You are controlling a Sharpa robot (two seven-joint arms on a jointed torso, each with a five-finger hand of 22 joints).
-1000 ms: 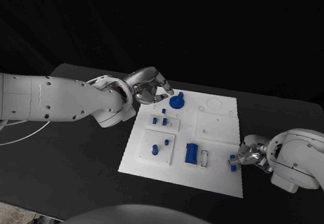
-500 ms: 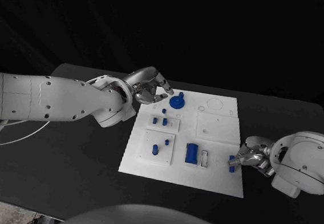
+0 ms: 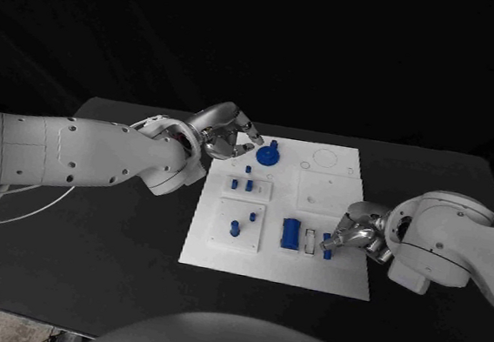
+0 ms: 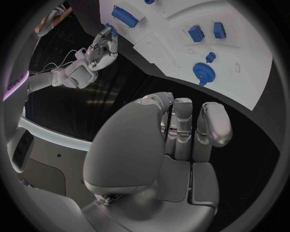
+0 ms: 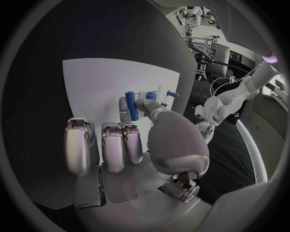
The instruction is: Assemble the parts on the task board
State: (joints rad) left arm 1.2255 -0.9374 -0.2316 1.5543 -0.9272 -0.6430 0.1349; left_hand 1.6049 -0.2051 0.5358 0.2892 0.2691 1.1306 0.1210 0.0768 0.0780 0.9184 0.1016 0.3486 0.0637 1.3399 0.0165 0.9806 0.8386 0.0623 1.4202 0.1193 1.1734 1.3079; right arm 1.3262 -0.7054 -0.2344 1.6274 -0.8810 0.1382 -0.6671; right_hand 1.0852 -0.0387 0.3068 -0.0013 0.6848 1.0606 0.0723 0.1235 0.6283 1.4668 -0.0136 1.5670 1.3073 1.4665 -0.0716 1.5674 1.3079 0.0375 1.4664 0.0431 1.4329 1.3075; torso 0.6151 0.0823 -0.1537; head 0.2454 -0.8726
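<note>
A small blue peg [image 3: 328,245] is being pinched between the thumb and a finger of the right hand [image 3: 353,231], over the near right part of the task board [image 3: 338,199]; in the right wrist view the peg [image 5: 130,106] is showing as a slim bar, and in the head view it is held roughly level, long axis near to far. Whether its tip is touching the board cannot be told. Just left of it a narrow grey slot piece [image 3: 310,241] and a larger blue block [image 3: 292,233] are lying with their long axes near to far. Further left, small blue parts [image 3: 235,227] are sitting on a square inset, and beyond them two short blue pieces [image 3: 244,185] are standing side by side. At the far left of the board a blue gear [image 3: 270,154] is lying flat. The left hand [image 3: 224,131] is hovering just left of the gear at the board's far left corner, holding nothing, its fingers curling loosely but apart in the left wrist view [image 4: 181,140].
</note>
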